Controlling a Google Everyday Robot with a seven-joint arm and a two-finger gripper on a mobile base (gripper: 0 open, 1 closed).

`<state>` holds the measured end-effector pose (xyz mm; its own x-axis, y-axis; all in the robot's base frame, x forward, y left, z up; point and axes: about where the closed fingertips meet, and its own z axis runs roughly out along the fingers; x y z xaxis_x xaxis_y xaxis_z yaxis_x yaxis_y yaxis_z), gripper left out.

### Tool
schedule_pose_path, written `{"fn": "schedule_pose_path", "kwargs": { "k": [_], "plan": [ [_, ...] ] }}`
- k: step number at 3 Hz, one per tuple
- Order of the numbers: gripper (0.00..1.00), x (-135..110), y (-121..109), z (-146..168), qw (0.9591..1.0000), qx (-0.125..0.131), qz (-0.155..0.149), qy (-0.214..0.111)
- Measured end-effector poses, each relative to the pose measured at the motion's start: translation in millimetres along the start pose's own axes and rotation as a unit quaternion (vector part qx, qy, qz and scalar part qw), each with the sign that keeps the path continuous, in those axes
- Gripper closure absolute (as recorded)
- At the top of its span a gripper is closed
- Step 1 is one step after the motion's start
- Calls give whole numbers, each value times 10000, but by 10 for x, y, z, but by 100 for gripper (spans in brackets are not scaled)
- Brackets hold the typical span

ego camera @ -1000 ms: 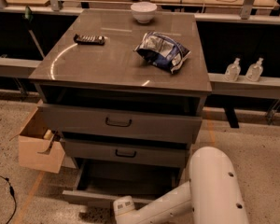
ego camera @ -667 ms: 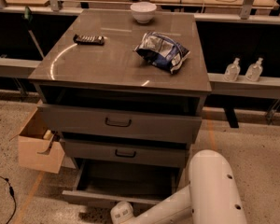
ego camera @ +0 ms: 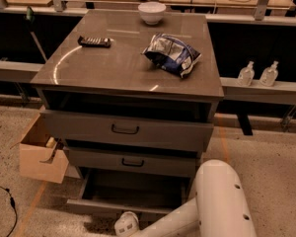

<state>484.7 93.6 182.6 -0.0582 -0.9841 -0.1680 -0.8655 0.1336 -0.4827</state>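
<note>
Gripper (ego camera: 127, 224) down at the open bottom drawer (ego camera: 101, 207).
It hangs just before the drawer's front; bag (ego camera: 171, 53) and bowl (ego camera: 152, 12) sit well above.

gripper (ego camera: 127, 224): low at the frame's bottom edge, just in front of the open bottom drawer (ego camera: 113, 207); its lower part is cut off. arm (ego camera: 222, 201): runs out past the lower edge. drawer interior: in deep shadow, contents not discernible. flat dark object (ego camera: 94, 41) on the cabinet top (ego camera: 123, 68): too small to identify. cardboard box (ego camera: 42, 157): contents indistinct.
</note>
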Motion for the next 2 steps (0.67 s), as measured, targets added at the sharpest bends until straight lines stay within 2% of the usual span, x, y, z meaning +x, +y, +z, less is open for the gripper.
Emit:
{"fn": "schedule_pose_path", "kwargs": {
  "k": [2],
  "plan": [
    [100,-6,-302,316,9992,361,-161,70]
  ]
}}
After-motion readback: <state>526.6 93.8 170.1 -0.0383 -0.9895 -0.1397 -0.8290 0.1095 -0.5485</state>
